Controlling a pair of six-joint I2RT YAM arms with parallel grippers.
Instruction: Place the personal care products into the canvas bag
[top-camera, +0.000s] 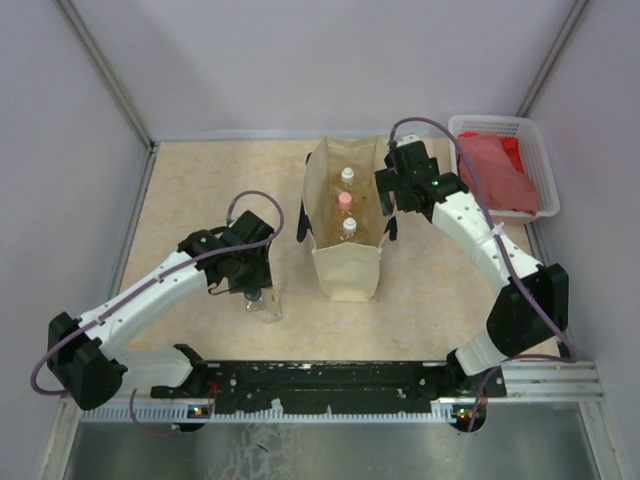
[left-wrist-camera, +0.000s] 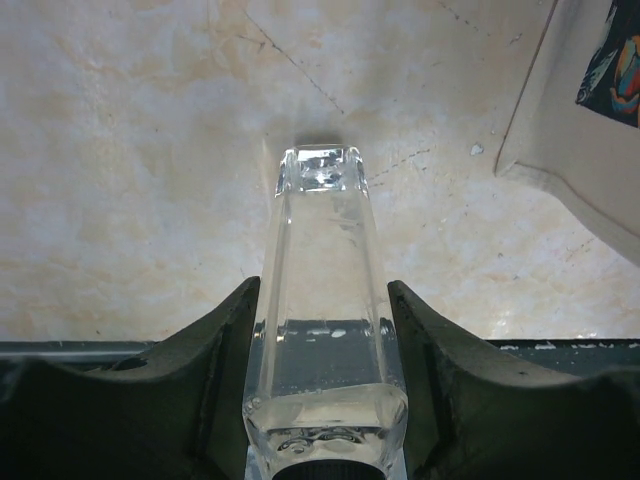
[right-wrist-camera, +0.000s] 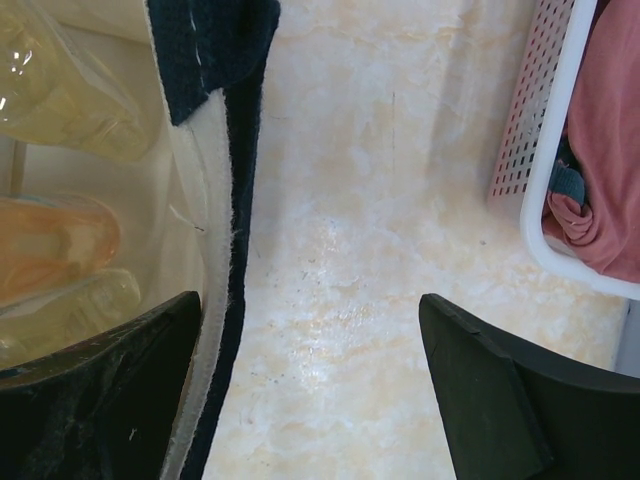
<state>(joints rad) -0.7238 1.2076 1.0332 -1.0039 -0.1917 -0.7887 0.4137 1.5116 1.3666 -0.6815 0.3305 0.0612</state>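
**Left gripper (left-wrist-camera: 322, 300) clamping a fourth bottle, three already bagged**

Canvas bag (top-camera: 345, 262) is standing upright at mid-table (top-camera: 200, 180). The right gripper (right-wrist-camera: 310, 390) is straddling its right wall, fingers wide apart, one inside and one outside, gripping nothing. White basket (top-camera: 545, 165) holding a red cloth (top-camera: 495, 170) is sitting far right, outside the job. Inside the bag, a pink-capped bottle (top-camera: 345, 200) is standing between two white-capped bottles (top-camera: 347, 176). Left of the bag, the clear bottle (left-wrist-camera: 320, 250) is standing upright, left fingers pressing both its sides. Most work seems done; this bottle is awaiting bagging, and no fifth product is showing.
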